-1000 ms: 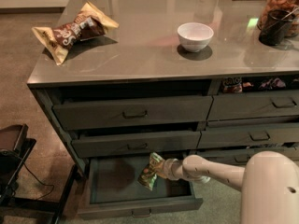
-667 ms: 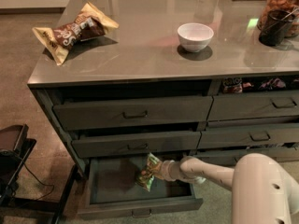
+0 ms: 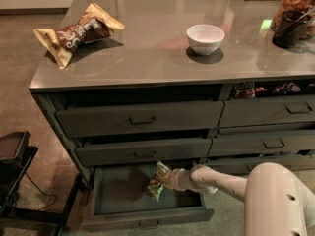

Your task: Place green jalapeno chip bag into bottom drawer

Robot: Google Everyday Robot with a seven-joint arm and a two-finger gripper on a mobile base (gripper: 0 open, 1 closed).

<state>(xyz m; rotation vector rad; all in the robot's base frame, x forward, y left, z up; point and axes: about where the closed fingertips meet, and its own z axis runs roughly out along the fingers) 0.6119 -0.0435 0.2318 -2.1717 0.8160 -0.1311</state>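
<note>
Pale-green foil shows just left of the gripper (image 3: 170, 179), which is opening at the upper edge of the green jalapeno chip bag (image 3: 154, 184), so the bag is being released from the claw's tip. Over the last second the claw has crept only slightly leftward and the bag has hardly shifted; its lower end now sits inside the open bottom drawer (image 3: 147, 214), whose floor spreads beneath and to the left of the claw. I judge the carrying finished: the bag is within the drawer walls, and only the rest of the release and withdrawal remain. Far above the claw, the white bowl (image 3: 205, 37) and the brown chip bag (image 3: 78, 32) lie undisturbed on the countertop (image 3: 147, 58).
</note>
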